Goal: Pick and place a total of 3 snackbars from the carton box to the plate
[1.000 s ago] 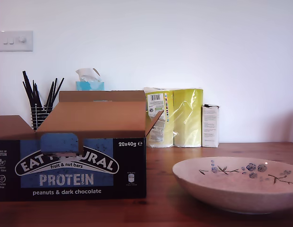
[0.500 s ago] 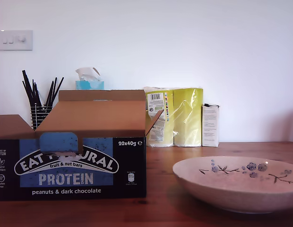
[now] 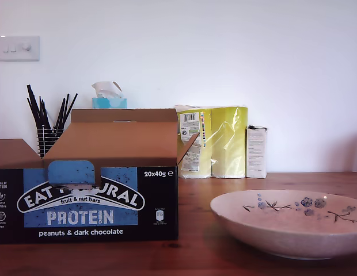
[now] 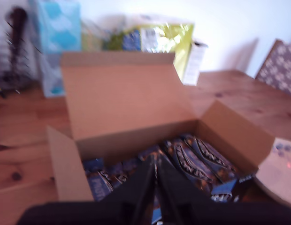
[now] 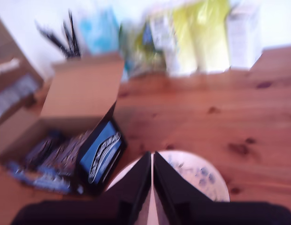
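The bars point(image 4: 197, 159) are seen lying side by side in the open box point(image 4: 131, 117), directly beneath my first gripper point(image 4: 156, 180), whose fingers are pressed together on nothing; their long axes run roughly along the line of those fingers; my second gripper point(image 5: 151, 178), likewise closed and empty, is held over the plate point(image 5: 197, 176) on the tabletop point(image 5: 206, 112); the first arm is judged nearer.

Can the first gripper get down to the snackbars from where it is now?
Probably yes. My first gripper hangs above the carton box, whose flaps are folded back, so the snackbars lie uncovered below it. Its jaws look shut, so they would need to open first.
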`<state>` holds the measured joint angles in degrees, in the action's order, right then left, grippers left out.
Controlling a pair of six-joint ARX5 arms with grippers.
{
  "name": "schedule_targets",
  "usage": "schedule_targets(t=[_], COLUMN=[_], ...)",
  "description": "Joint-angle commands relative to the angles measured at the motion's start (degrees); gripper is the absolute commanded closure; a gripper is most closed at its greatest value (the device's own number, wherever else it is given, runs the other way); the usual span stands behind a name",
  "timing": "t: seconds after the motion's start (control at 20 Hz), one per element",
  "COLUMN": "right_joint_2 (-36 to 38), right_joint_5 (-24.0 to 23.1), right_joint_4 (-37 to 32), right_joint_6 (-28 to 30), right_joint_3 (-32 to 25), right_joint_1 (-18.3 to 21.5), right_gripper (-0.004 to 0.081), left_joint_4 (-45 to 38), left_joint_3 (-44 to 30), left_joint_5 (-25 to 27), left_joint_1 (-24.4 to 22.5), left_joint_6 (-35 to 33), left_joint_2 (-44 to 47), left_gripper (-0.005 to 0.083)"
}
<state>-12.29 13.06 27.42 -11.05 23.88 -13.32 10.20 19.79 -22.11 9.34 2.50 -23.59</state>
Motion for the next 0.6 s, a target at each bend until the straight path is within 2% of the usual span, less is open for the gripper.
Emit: schedule_targets(t=[0.0, 0.15, 0.3, 0.4, 0.55], right_joint_2=[-4.0, -12.2, -19.4, -23.7, -28.3], right_joint_5=[-0.3, -1.3, -2.3, -4.7, -4.9], right_joint_4=[3.5, 10.5, 15.8, 19.6, 20.0], right_joint_6=[3.2, 5.4, 6.8, 6.8, 6.5], right_joint_3=[4.3, 12.7, 19.3, 23.6, 27.2], right_joint_1=[-1.7, -6.2, -11.0, -15.0, -20.8], right_gripper=[0.0783, 0.0783, 0.0783, 0.0783, 0.0783], left_joint_4=[-0.4, 0.9, 4.6, 5.8, 4.1], left_joint_3=[1.6, 5.4, 11.0, 14.4, 17.7], left_joint_5=[-0.5, -2.4, -1.9, -1.8, -2.1], left_joint_1=[1.5, 4.2, 6.3, 8.0, 9.2], left_joint_6=[-1.7, -2.4, -4.1, -5.3, -6.0], left_joint_2=[-2.6, -9.0, -17.1, -21.8, -27.0], left_gripper=[0.0794, 0.0794, 0.0794, 0.0794, 0.0794])
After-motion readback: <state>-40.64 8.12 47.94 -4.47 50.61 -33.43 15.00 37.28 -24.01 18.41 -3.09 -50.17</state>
